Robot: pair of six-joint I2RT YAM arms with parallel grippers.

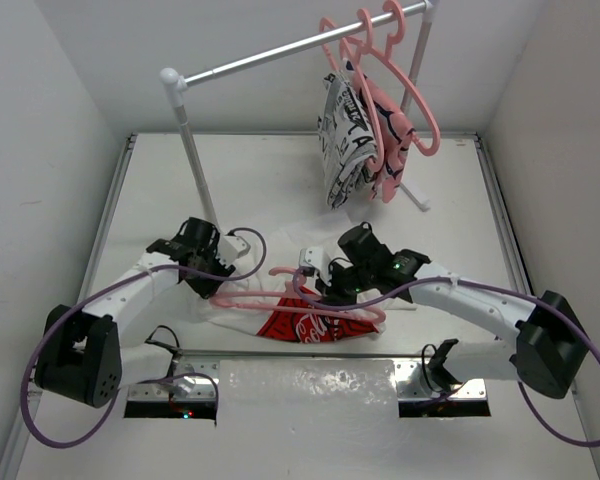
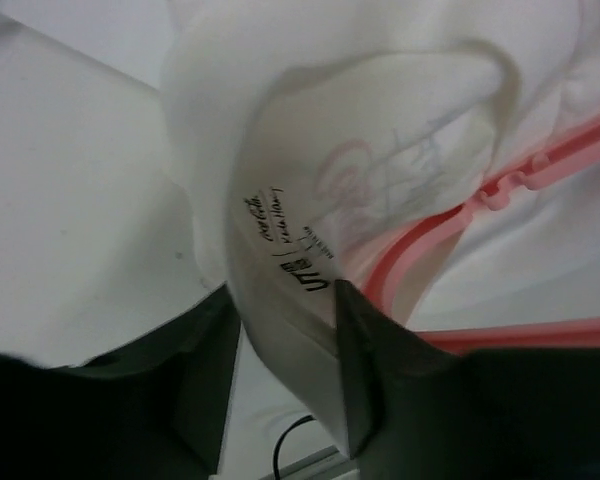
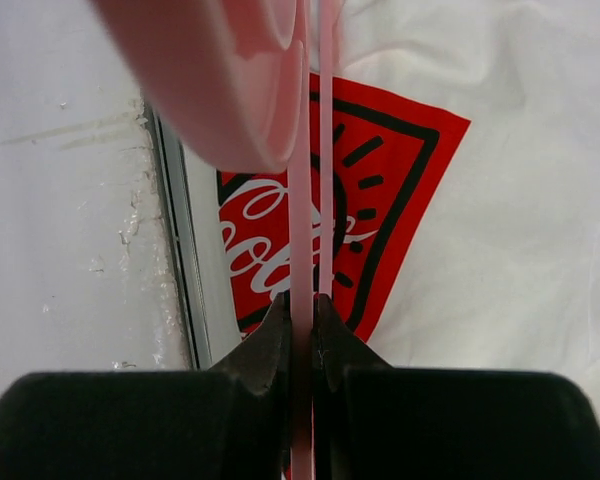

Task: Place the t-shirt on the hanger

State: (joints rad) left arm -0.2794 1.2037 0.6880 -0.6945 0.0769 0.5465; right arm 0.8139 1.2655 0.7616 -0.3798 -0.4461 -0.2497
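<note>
- t-shirt [image 1: 315,326]: lying crumpled on table [image 1: 450,210] near front edge, between both arms, red panel facing up.
- hanger [image 1: 245,299]: lying across t-shirt, one end sitting at collar.
- left gripper [image 2: 285,335]: closing on collar fold beside label.
- right gripper [image 3: 302,328]: fingers pressing together on thin hanger bar.
- rack [image 1: 270,58]: standing behind, carrying other garments [image 1: 355,140].

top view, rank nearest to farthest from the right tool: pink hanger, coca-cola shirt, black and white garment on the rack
1. thin salmon-pink plastic hanger: clamped in the right tool itself.
2. white t-shirt with red Coca-Cola panel: directly beneath, toward the near edge.
3. black-and-white patterned garment: hanging from the rail at the far side.
</note>
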